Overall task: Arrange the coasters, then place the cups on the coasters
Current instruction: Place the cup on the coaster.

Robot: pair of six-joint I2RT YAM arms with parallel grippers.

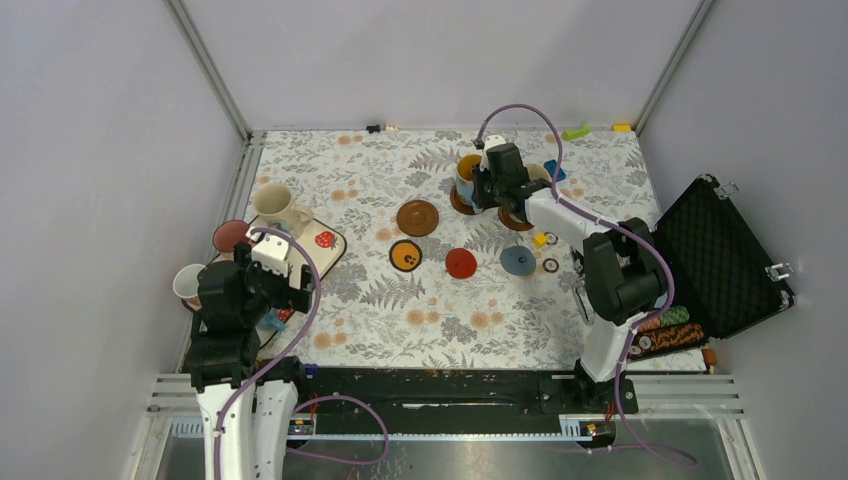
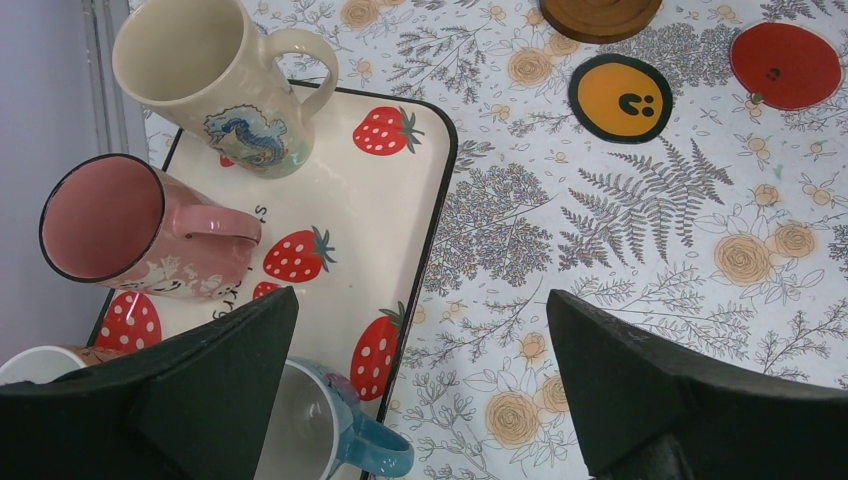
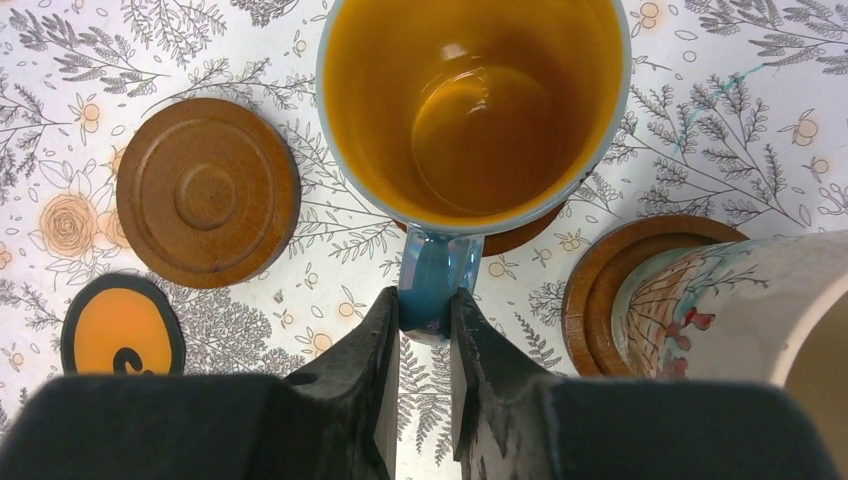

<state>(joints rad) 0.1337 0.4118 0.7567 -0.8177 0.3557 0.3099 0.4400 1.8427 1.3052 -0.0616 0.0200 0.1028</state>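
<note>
My right gripper [image 3: 425, 305] is shut on the handle [image 3: 435, 285] of the blue cup with the yellow inside [image 3: 475, 110], which is over a dark brown coaster [image 3: 520, 235]. To its right a cream cup [image 3: 720, 300] stands on another brown coaster [image 3: 600, 290]. A bare brown coaster [image 1: 417, 217], an orange coaster [image 1: 405, 255], a red coaster [image 1: 461, 263] and a grey-blue coaster [image 1: 517, 261] lie mid-table. My left gripper [image 2: 420, 300] hangs open above the strawberry tray [image 2: 390, 190]. The tray holds a cream cup [image 2: 200, 80], a pink cup [image 2: 120, 225] and a blue-handled cup [image 2: 330, 430]. A white cup [image 2: 35, 362] shows at its left edge.
An open black case [image 1: 720, 255] with striped poker chips [image 1: 670, 330] stands at the right edge. A small yellow piece [image 1: 540, 239] and a dark ring [image 1: 551, 265] lie by the grey-blue coaster. A green object [image 1: 576, 131] lies at the back wall.
</note>
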